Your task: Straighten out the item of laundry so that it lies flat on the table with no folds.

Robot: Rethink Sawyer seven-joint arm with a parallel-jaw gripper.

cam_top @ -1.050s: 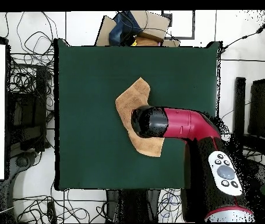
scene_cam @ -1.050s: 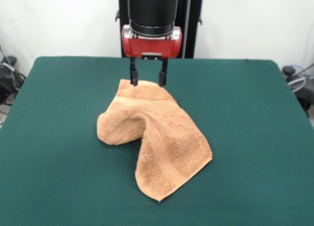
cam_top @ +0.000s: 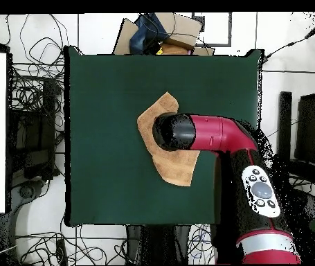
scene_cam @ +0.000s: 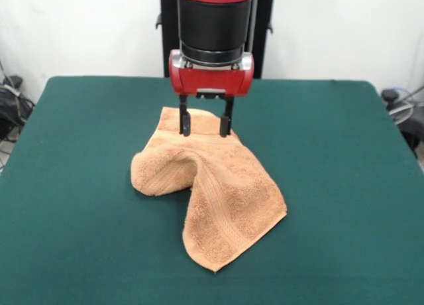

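Nearest the camera, the towel's (scene_cam: 211,189) pointed corner lies flat on the tabletop (scene_cam: 79,219), well in front of the pincer (scene_cam: 206,125). From left to right, a rounded, humped fold bulges below and left of the pincer, a crease runs down the middle under it, and a flatter flap with a ribbed woven band spreads below and to its right. The cloth is soft, looped orange-tan terry; the tabletop is dark green and felt-like. The pincer's two black fingers stand apart, their tips above the towel with no cloth between them. Closing here would catch only air, above the towel.
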